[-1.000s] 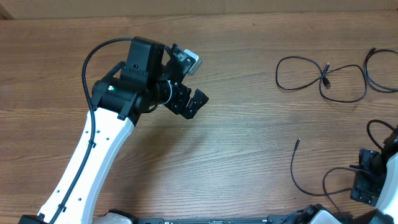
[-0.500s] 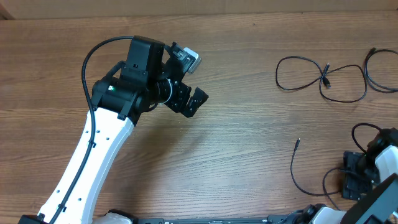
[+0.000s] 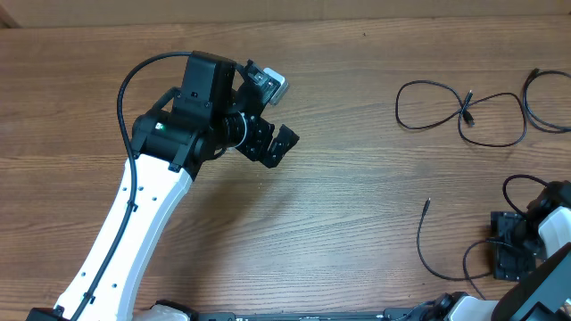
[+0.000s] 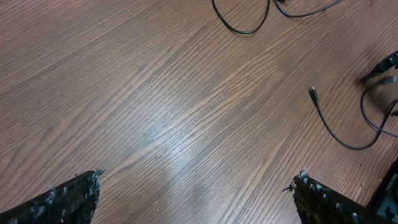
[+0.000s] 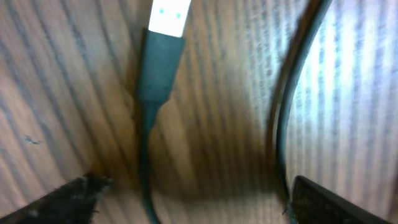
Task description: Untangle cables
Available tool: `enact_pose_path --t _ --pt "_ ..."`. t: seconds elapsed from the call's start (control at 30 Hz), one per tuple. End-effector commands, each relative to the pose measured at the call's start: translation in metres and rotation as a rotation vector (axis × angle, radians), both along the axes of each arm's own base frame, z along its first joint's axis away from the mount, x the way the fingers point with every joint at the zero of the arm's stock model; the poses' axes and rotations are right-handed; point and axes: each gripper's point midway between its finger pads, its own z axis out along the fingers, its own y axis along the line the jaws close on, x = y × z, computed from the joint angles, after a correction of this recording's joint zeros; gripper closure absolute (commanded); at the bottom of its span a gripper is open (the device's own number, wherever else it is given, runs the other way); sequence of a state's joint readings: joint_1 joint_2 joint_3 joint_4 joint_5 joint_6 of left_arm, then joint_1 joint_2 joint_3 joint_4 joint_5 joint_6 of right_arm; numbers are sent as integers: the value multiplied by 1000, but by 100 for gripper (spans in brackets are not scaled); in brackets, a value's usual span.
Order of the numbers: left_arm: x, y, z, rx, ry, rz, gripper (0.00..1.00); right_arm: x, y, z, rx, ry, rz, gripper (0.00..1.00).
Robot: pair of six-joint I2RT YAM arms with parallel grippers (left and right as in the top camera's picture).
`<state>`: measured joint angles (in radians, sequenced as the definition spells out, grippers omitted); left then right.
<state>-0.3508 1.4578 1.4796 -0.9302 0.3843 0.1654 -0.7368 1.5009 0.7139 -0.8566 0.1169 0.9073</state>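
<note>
Right gripper (image 5: 193, 202) spread over the silver-tipped plug (image 5: 163, 46), grasp coming up; next it must pinch that cable (image 5: 145, 155). Left gripper (image 4: 198, 186) spread, empty.

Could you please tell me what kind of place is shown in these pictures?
Probably a robotics lab or test bench. A white robot arm reaches over a wooden table, a second arm sits at its edge, and thin black cables lie loose on it.
</note>
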Motion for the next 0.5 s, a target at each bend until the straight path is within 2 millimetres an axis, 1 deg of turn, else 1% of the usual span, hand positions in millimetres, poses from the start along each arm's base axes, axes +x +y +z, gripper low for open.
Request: enact_pose_path --t 0.0,0.03,0.07,0.13,0.2,0.23,0.33,0.4,0.43,0.47 --pt "1 2 4 6 -27 -10 1 -7 13 -13 51 25 24 16" --pt "1 1 4 5 -27 -10 0 -6 15 -15 59 17 24 22" --pt "1 2 4 6 -27 -10 0 -7 16 -16 62 17 23 24" --pt "1 2 4 6 -27 -10 1 -9 18 -18 63 21 21 24" --pt "1 2 4 6 -27 -10 1 -11 19 -20 63 25 25 12" --pt "1 2 4 6 -27 -10 1 -13 20 -21 66 28 24 8" --pt "1 2 4 6 -28 -10 0 -14 22 -22 71 32 25 8" --pt "2 2 5 6 -29 -10 0 -14 22 -22 73 29 24 10" --pt "2 1 5 6 -30 -10 1 -14 22 -22 73 29 25 16" --pt "2 1 5 5 -31 -10 0 -13 22 -22 73 29 25 25"
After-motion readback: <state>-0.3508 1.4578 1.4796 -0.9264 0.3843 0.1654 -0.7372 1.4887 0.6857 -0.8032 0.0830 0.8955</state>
